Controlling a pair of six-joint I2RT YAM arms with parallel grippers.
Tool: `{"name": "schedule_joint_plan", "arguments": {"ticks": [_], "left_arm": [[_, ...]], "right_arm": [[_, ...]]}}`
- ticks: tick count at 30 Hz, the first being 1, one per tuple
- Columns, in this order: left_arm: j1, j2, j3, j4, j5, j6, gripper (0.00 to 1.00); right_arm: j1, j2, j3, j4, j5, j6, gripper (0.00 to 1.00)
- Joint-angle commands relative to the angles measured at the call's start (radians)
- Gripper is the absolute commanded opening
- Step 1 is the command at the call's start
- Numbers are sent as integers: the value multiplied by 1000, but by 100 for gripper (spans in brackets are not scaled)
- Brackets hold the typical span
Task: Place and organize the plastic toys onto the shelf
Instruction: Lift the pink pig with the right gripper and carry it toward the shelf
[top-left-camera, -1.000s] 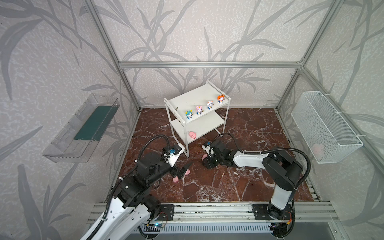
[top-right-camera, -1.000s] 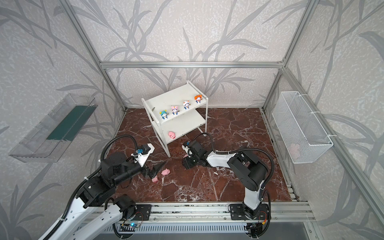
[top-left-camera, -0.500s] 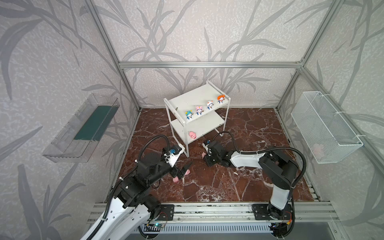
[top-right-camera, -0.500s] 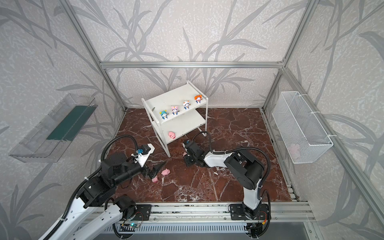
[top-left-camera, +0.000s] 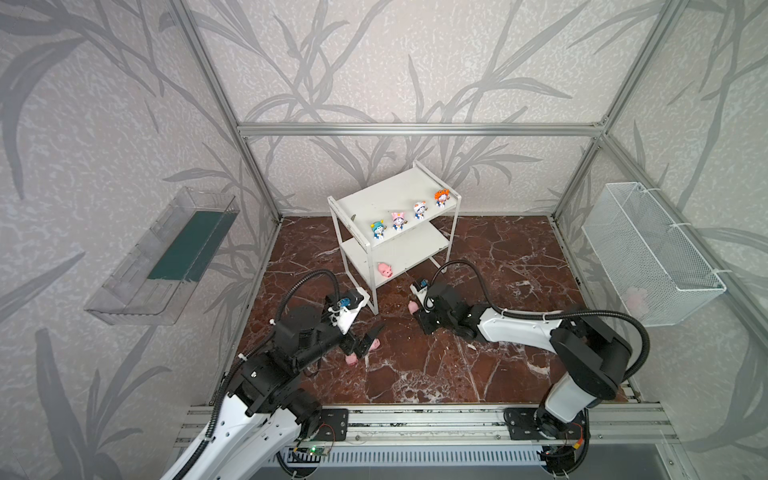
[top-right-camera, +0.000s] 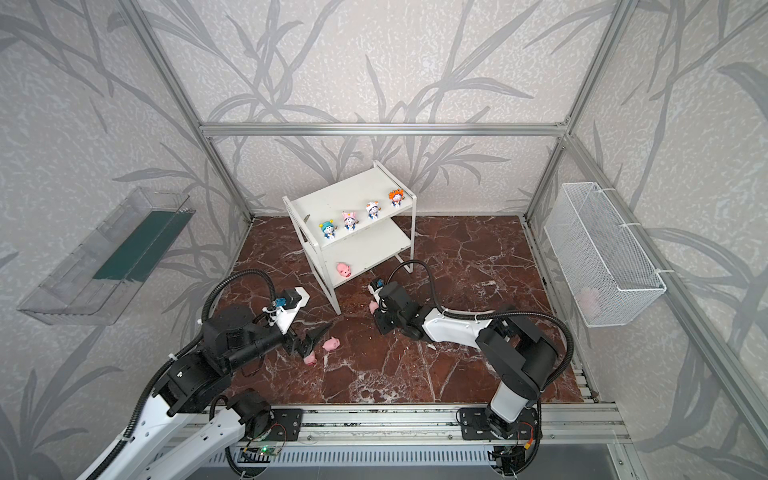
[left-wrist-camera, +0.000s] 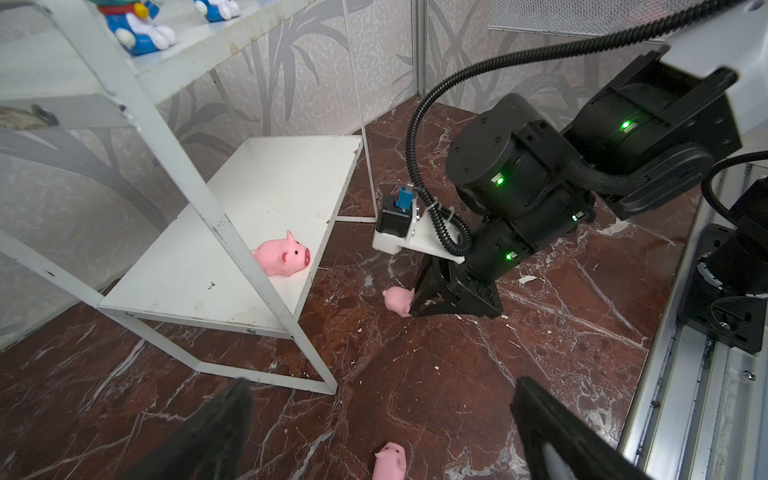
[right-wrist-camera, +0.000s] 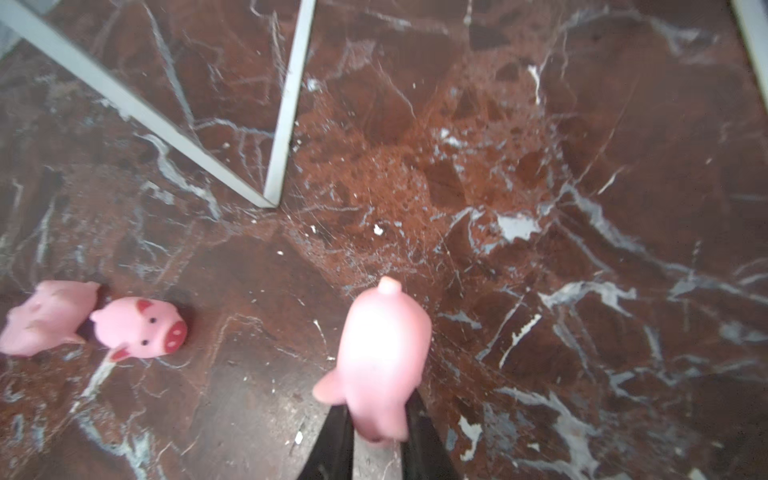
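Pink held pig (right-wrist-camera: 384, 353) pinched in right tool (right-wrist-camera: 376, 419), close to marble bench (right-wrist-camera: 540, 166) by shelf (top-left-camera: 390, 199) leg | left tool (left-wrist-camera: 382, 380) spread wide, empty, near two loose pigs (top-left-camera: 375, 343) | shelf pig (top-left-camera: 385, 271) on lower board | four figurines (top-left-camera: 398, 220) on top board

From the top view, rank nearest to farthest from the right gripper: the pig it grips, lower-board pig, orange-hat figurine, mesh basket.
1. Gripped pig, in the right gripper.
2. Lower-board pig, front of the shelf.
3. Orange-hat figurine, top board, right end.
4. Mesh basket, on the right wall.
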Motion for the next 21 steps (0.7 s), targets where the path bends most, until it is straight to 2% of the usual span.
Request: {"name": "schedule_joint_plan", "arguments": {"ticks": [1, 9, 21], "left_arm": [[3, -5, -9, 15, 13, 2, 99], [4, -4, -6, 13, 16, 2, 99], [5, -9, -9, 12, 3, 4, 99]], "right_arm": [[-2, -86, 1, -45, -22, -40, 20], [-16, -177, 51, -29, 4, -86, 20], [-68, -108, 175, 45, -5, -102, 21]]}}
